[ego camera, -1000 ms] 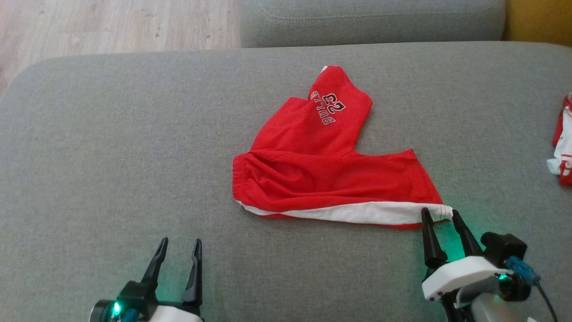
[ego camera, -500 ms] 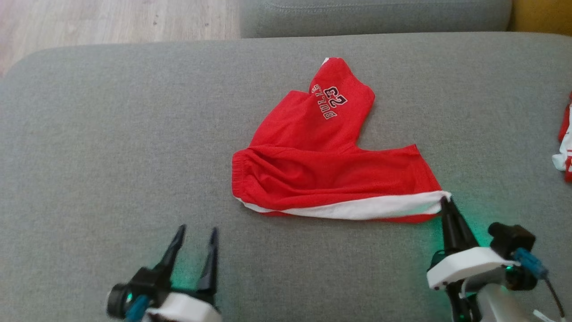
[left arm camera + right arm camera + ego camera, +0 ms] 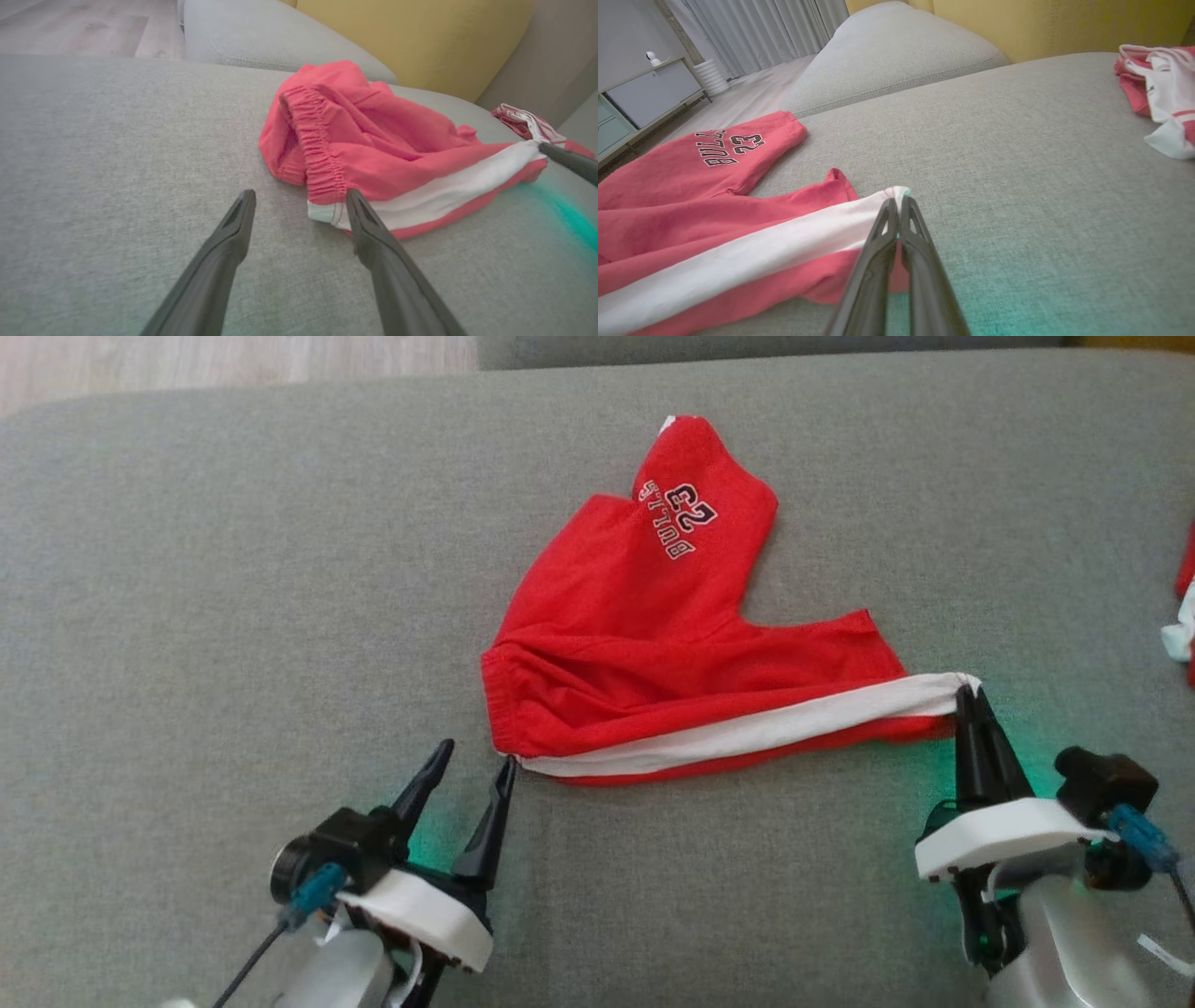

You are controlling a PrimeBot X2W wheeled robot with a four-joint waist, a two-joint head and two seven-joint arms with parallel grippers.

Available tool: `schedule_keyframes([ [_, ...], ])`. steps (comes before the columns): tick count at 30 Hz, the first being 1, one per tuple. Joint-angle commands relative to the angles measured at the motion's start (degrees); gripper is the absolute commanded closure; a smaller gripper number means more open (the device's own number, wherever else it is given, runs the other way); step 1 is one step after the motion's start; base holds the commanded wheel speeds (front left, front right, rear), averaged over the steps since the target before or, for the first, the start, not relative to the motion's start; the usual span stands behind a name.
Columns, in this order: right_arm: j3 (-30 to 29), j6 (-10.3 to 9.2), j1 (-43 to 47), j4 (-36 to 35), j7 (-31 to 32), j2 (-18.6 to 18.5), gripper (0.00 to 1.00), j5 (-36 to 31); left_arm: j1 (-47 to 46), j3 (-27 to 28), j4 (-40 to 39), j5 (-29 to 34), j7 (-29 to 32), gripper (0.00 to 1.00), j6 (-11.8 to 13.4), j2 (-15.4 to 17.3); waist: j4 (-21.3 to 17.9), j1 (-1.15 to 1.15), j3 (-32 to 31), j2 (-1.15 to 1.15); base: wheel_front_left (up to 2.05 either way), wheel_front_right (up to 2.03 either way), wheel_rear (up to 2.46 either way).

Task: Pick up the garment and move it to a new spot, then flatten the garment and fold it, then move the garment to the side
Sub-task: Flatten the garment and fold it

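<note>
The garment point(image 3: 653, 644) is red, with a white side stripe point(image 3: 766, 728) and black lettering point(image 3: 680, 516) outlined in white. The seat cushion point(image 3: 233, 569) is a plain mid-grey weave, the backrest point(image 3: 411, 37) is yellow, and the second cloth point(image 3: 1162, 88) is red and white, partly striped. The left gripper point(image 3: 477, 753) and right gripper point(image 3: 967, 695) have black fingers and white housings, with a green glow on the grey beside each.

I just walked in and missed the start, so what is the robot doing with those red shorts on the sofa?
The robot is working on the red shorts, which lie spread on the grey sofa cushion. Its right gripper has its jaws shut on the hem end of the white-striped leg. Its left gripper sits at the waistband corner with jaws open, not yet gripping. Another red and white garment lies off to the right.
</note>
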Motion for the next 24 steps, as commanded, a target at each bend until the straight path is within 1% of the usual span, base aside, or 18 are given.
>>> schedule_keyframes([
  [1,0.8,-0.05,-1.9,-1.4,-0.4,-0.2,1.0,-0.6,-2.8,-0.1,-0.4,-1.3,-0.5,0.0,0.1,1.3,-0.3,-0.01,0.7,0.0,0.0,0.0,0.0],
  [2,0.5,-0.05,-2.3,-1.2,-0.4,-0.2,1.0,-0.8,-3.8,-2.3,0.3,-2.9,-0.5,0.0,0.1,2.1,-0.5,-0.01,1.3,0.0,0.0,0.0,0.0],
  [5,0.2,-0.05,-2.7,-1.2,-0.4,-0.2,1.0,-1.0,-5.0,-5.6,0.5,-5.4,-0.5,0.0,0.1,3.1,-0.6,-0.01,2.0,0.0,0.0,0.0,0.0],
  [10,0.0,-0.05,-3.1,-1.4,-0.4,-0.2,1.0,-1.1,-6.5,-7.6,0.7,-6.8,-0.5,0.0,0.1,4.2,-0.8,-0.01,2.7,0.0,0.0,0.0,0.0],
  [21,0.7,-0.05,-3.8,-1.9,-0.4,-0.2,1.0,-0.7,-8.2,-10.5,-0.4,-8.2,-0.5,0.0,0.1,5.4,-1.3,-0.01,3.8,0.0,0.0,0.0,0.0],
  [22,0.7,-0.05,-3.9,-2.0,-0.4,-0.2,1.0,-0.7,-8.4,-10.5,-0.6,-8.2,-0.5,0.21,0.1,5.5,-1.3,-0.01,3.9,0.0,0.0,0.0,0.0],
  [23,0.7,-0.05,-3.9,-2.1,-0.4,-0.2,1.0,-0.6,-8.5,-10.5,-0.9,-8.2,-0.5,0.65,0.1,5.6,-1.4,-0.01,3.9,0.0,0.0,0.0,0.0],
  [24,0.6,-0.05,-3.9,-2.1,-0.4,-0.2,1.0,-0.6,-8.5,-10.5,-1.1,-8.1,-0.5,1.0,0.1,5.7,-1.3,-0.01,3.8,0.0,0.0,0.0,0.0],
])
